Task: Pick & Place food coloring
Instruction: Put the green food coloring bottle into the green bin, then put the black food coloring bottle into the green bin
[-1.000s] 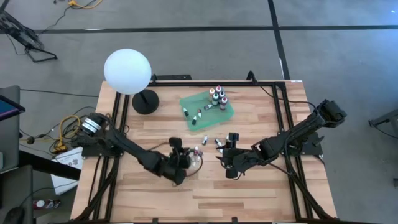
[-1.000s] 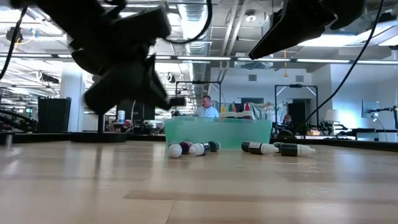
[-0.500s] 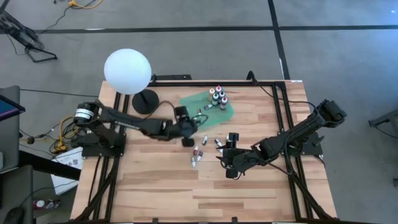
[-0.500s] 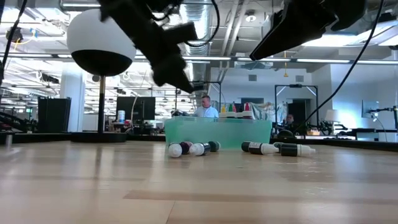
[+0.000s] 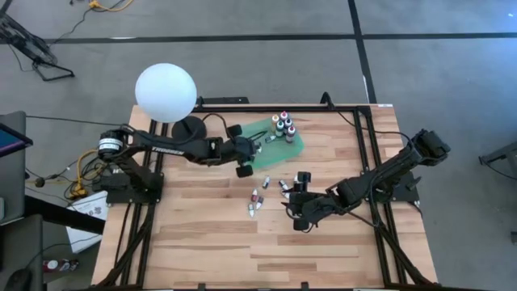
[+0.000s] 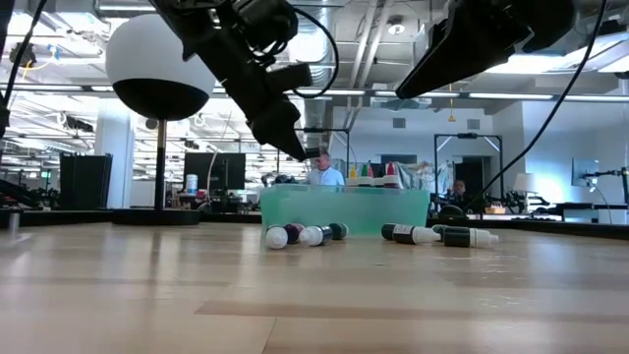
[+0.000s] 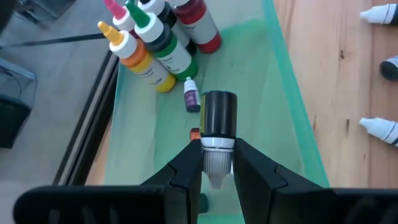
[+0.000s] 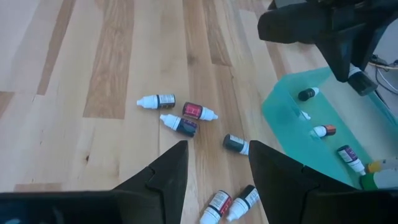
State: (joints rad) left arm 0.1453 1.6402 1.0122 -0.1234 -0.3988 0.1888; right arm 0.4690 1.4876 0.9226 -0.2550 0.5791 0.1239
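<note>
1. Between the left gripper's (image 7: 217,163) fingers sits a dark dropper bottle (image 7: 217,121), pinched tight at its white neck, hovering over the green tray (image 7: 273,106).
2. Light, rigid, slick plastic: gripping near the cap looks safest.
3. Right gripper (image 8: 214,163) waits half-open, empty, above loose bottles (image 8: 186,118) on the worktop (image 8: 93,93).

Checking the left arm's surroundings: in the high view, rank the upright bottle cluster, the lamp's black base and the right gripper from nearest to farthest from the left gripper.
1. Upright bottle cluster, on the green tray, right of the left gripper.
2. Lamp's black base, table's back-left.
3. Right gripper, mid-table.
</note>
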